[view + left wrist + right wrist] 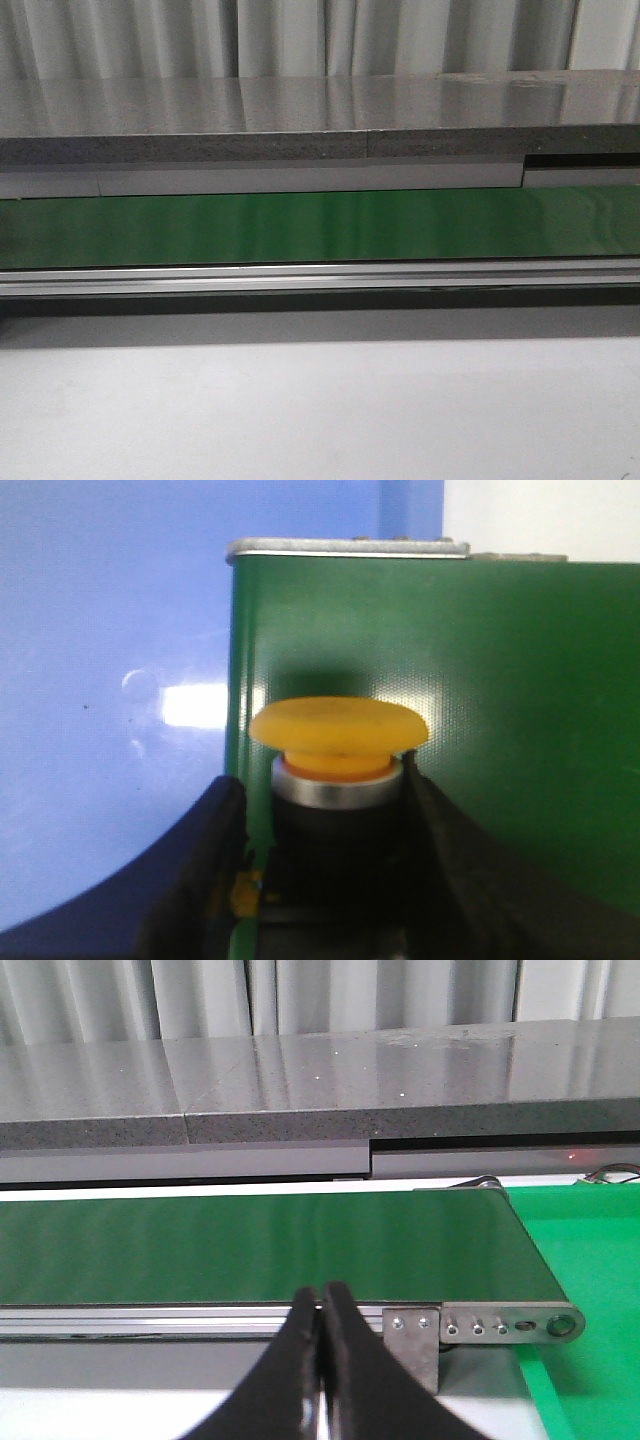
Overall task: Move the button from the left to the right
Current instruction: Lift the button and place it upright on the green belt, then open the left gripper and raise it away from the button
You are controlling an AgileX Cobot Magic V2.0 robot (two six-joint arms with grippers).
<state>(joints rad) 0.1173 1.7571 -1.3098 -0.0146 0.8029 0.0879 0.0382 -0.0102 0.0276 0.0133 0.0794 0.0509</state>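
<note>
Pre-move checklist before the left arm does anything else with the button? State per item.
1. Button between the left gripper fingers: ok, one finger on each side of the body.
2. Fingers touching the body: cannot tell, the contact is in shadow.
3. Button upright: not ok, the yellow head faces sideways.
4. Green belt bare in the front view: ok.
5. Right gripper out of the way: ok, shut, empty, short of the belt end.
6. Arms visible in the front view: not ok, neither shows.
</note>
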